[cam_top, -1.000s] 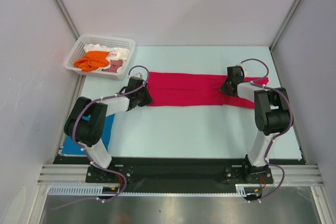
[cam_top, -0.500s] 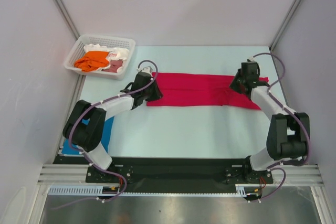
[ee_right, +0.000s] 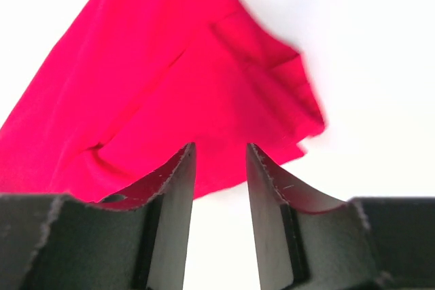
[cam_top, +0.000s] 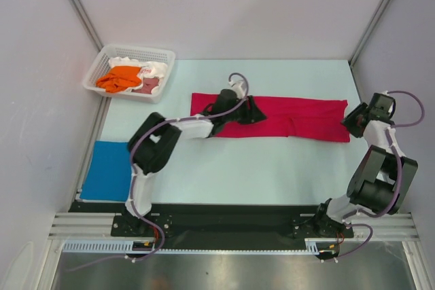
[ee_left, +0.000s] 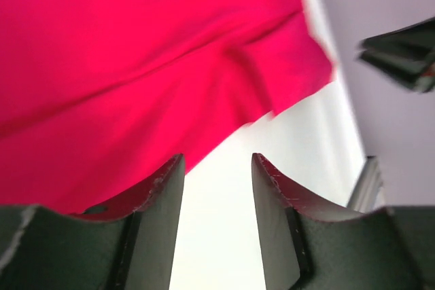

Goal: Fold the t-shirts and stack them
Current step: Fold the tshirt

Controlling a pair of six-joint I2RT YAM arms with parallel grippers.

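Observation:
The crimson-red t-shirt (cam_top: 306, 117) lies flat as a long folded strip across the middle of the table. My left gripper (cam_top: 261, 116) hovers over the strip's middle, open, with nothing between its fingers. In the left wrist view the red t-shirt (ee_left: 136, 66) fills the area beyond the open left gripper (ee_left: 217, 168). My right gripper (cam_top: 351, 121) stands open just past the strip's right end. The right wrist view shows the red t-shirt's end (ee_right: 170, 66) just ahead of the right gripper (ee_right: 221, 157). A folded bright blue t-shirt (cam_top: 107, 170) lies at the near left.
A white lattice basket (cam_top: 159, 53) at the far left holds an orange t-shirt (cam_top: 119, 78), a dusty-pink one (cam_top: 148, 85) and a white one (cam_top: 155, 68). The pale table (cam_top: 238, 168) ends at metal frame posts and grey walls on both sides.
Both grippers have opened and let go of the red t-shirt. The left gripper travelled right from the strip's left end to its middle. The right gripper drew back past the right end.

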